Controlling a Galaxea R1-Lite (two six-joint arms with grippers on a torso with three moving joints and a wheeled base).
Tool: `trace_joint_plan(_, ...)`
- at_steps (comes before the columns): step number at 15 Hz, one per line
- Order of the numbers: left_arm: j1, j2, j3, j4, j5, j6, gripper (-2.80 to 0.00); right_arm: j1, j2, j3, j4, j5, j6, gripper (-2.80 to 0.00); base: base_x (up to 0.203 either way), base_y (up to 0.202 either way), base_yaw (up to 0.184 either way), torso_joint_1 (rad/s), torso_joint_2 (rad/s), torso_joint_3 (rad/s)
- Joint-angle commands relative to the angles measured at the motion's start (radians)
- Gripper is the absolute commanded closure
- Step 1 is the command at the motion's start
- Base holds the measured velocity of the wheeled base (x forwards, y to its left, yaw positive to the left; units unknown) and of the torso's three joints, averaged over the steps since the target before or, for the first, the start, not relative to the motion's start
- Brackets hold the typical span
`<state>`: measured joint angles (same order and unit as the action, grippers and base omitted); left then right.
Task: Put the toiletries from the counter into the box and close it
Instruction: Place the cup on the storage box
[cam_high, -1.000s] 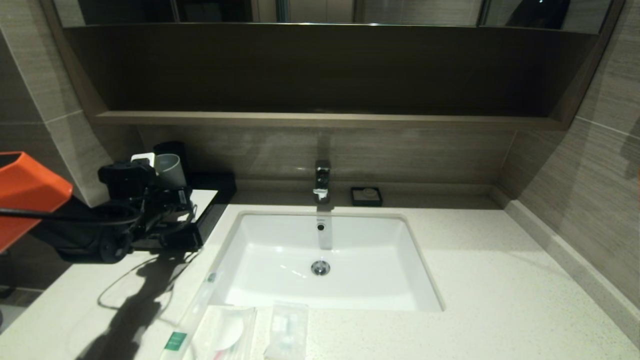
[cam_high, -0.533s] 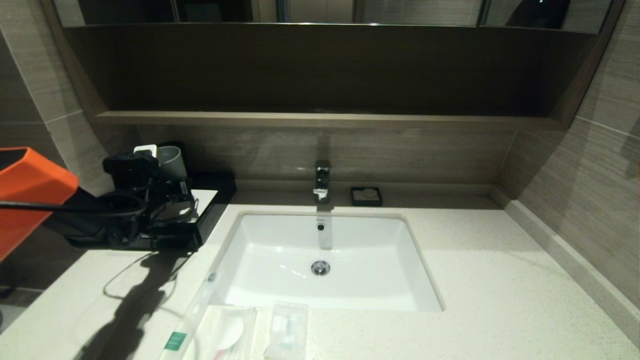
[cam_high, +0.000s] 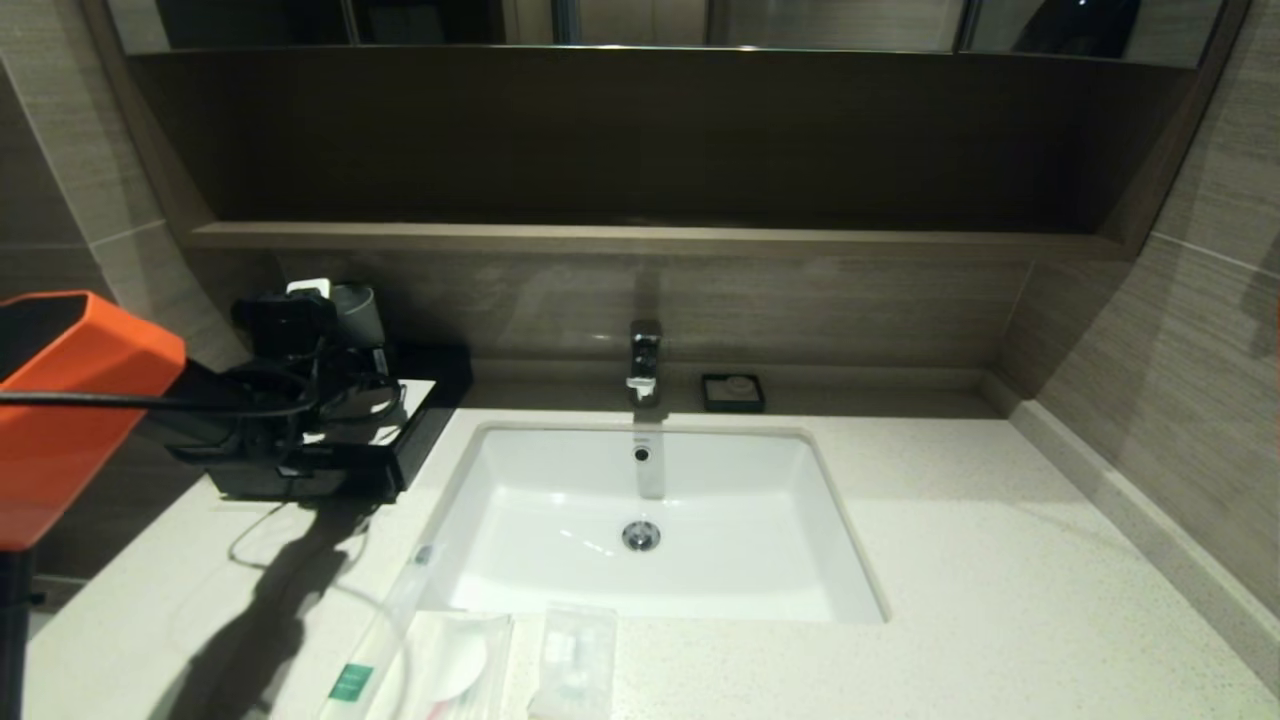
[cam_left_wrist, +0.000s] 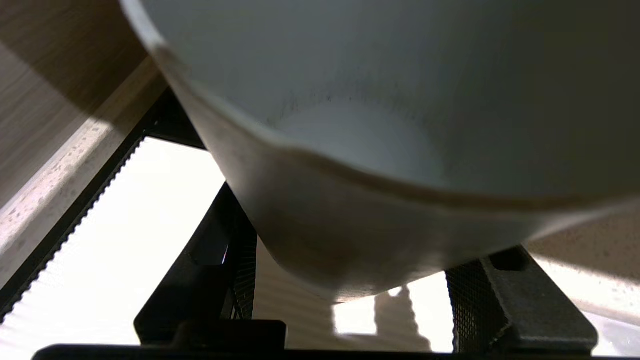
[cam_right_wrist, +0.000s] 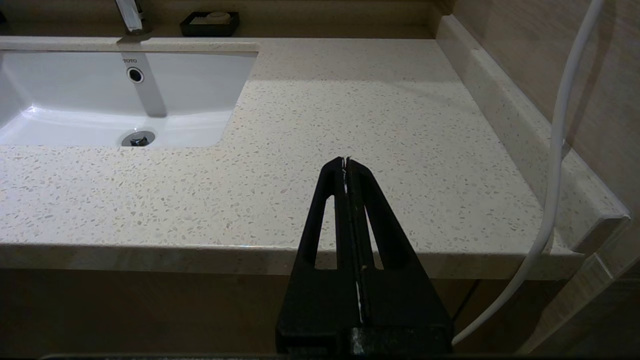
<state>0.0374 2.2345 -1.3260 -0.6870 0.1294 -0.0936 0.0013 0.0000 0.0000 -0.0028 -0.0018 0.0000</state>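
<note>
- Toiletries: three clear-wrapped items lie on the counter (cam_high: 950, 560) at its near edge, in front of the sink basin (cam_high: 560, 520), well apart from both sets of jaws. Long thin packet with green label (cam_high: 352, 680) lies outermost toward the box; flat packet with round white contents (cam_high: 450, 660) in the middle; small packet with white contents (cam_high: 575, 660) beside it.
- Handling judgement: all three look very light, thin and limp, with slick film wrap. Likely to slide or buckle under a pinch. Best hold for the long packet is across its narrow width near mid-length, where the stiff content inside should resist; the flat packets by an edge or a raised fold of wrap.
- Box (cam_high: 400, 455): black, white top panel, at the counter's left rear corner, directly under the left jaws. None of the packets is in it.
- Left gripper (cam_high: 345, 395): above the box top. Left wrist view shows a grey plastic cup (cam_left_wrist: 380, 150) between the fingers (cam_left_wrist: 505, 300), which sit at either side of its base; jaws look clamped on the cup, raised off the white panel.
- Judgement: the cup is being cleared off the box before loading.
- Right gripper (cam_right_wrist: 347, 165): parked off the counter's front right edge, jaws pressed together, holding nothing.
- Black soap dish (cam_high: 733, 392) and faucet (cam_high: 645, 360) sit behind the basin.
</note>
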Motion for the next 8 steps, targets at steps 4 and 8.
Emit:
trace_joint_plan(4, -0.001, 0.057, -0.092, 0.038, 0.001, -0.001, 0.0, 0.0, -0.003, 0.002, 0.0, 0.0, 0.0, 0.0, 0.0, 0.0, 0.0, 0.0, 0.0, 0.0)
trace_joint_plan(8, 0.0, 0.086, -0.126, 0.045, 0.001, -0.002, 0.0, 0.0, -0.002, 0.002, 0.0, 0.0, 0.0, 0.0, 0.0, 0.0, 0.0, 0.0, 0.0, 0.0)
